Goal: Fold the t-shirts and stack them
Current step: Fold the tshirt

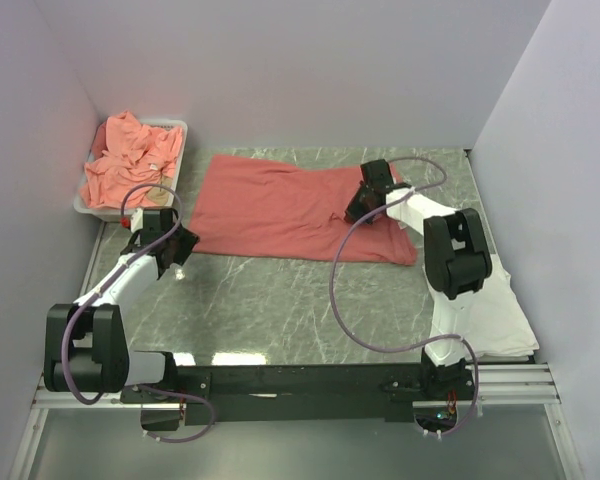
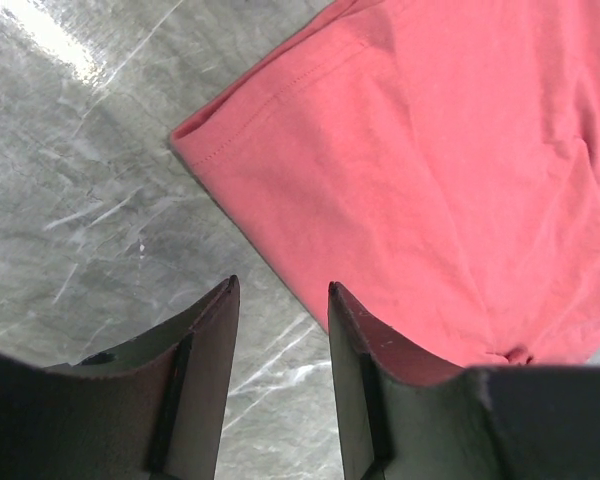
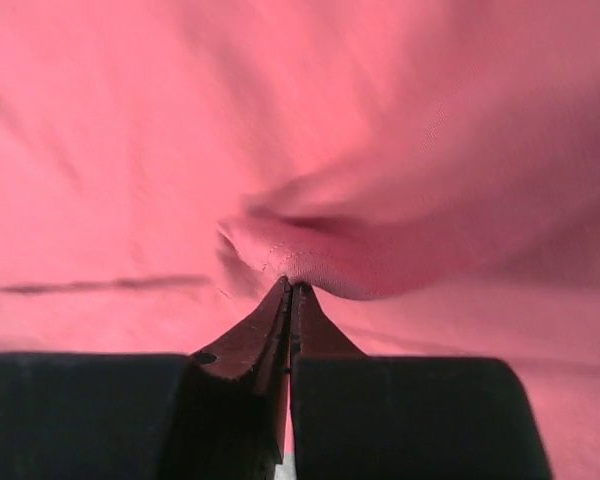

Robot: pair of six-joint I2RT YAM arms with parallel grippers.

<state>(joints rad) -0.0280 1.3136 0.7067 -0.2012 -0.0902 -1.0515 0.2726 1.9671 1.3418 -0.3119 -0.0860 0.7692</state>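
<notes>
A coral-red t-shirt (image 1: 280,205) lies spread across the far middle of the marble table. My right gripper (image 1: 356,212) is down on its right part, shut on a pinched fold of the cloth; in the right wrist view the right gripper (image 3: 291,288) has a hemmed ridge of the t-shirt (image 3: 400,150) bunched at its tips. My left gripper (image 1: 183,250) hovers open just off the shirt's near left corner. In the left wrist view the left gripper (image 2: 280,290) has bare marble between its fingers, with the t-shirt (image 2: 430,150) ahead and under the right finger.
A white tray (image 1: 92,208) at the far left holds a crumpled pile of salmon t-shirts (image 1: 130,160). A folded white garment (image 1: 505,310) lies at the near right beside the right arm's base. Walls close in the left, right and back.
</notes>
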